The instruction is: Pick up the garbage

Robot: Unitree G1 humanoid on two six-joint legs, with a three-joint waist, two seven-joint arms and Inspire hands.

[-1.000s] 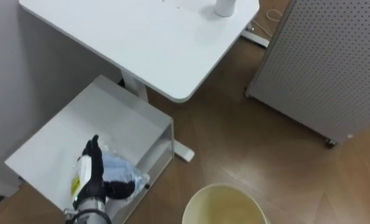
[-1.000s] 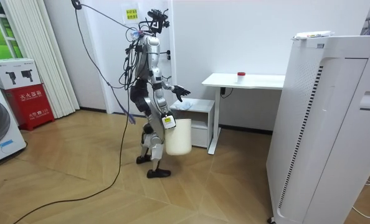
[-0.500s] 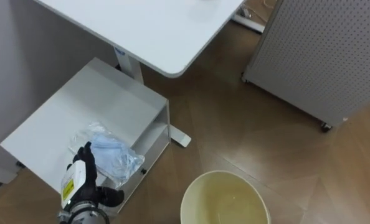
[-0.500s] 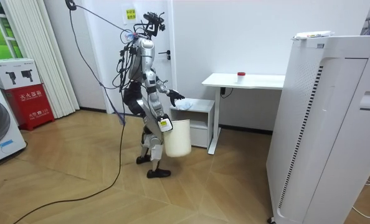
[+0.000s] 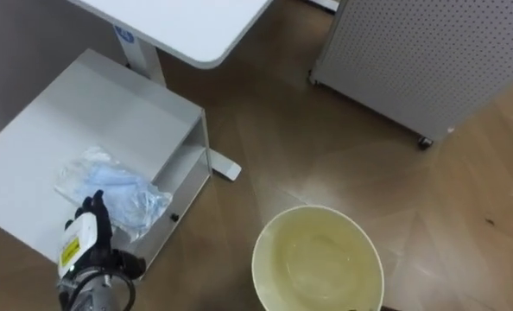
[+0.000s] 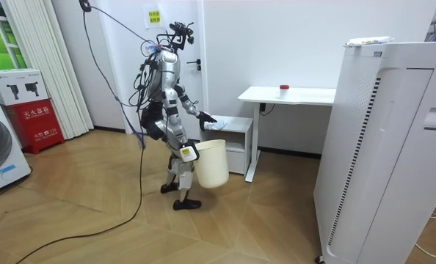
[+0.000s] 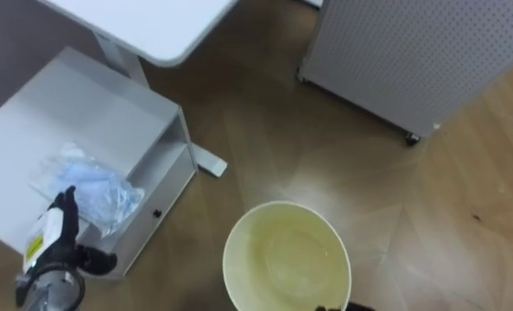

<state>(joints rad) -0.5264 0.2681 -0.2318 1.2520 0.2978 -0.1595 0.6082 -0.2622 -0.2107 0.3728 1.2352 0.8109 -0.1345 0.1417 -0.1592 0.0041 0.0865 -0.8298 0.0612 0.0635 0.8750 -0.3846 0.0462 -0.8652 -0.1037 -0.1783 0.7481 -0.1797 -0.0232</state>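
A crumpled blue and clear plastic bag [image 5: 114,186] lies on top of a low white cabinet [image 5: 58,138] at the lower left. My left hand [image 5: 88,246] is at the bag's near edge with straight fingers, open, and grips nothing. A cream bucket [image 5: 317,259] with nothing inside hangs below me at the bottom middle. In the room view my right hand [image 6: 189,152] holds the bucket [image 6: 212,163] by its rim, off the floor and tilted. My left hand [image 6: 207,119] reaches over the cabinet [image 6: 229,132].
A white desk [image 5: 187,22] stands over the cabinet's far side, one leg beside it. A perforated grey panel on castors [image 5: 429,52] stands at the upper right. Bare wooden floor lies between them. I stand facing the cabinet and desk [image 6: 288,94].
The eye view has shifted, so cabinet and desk sit further up and left. My left hand has slid back from on top of the bag to its near edge. The bucket has tilted back toward me.
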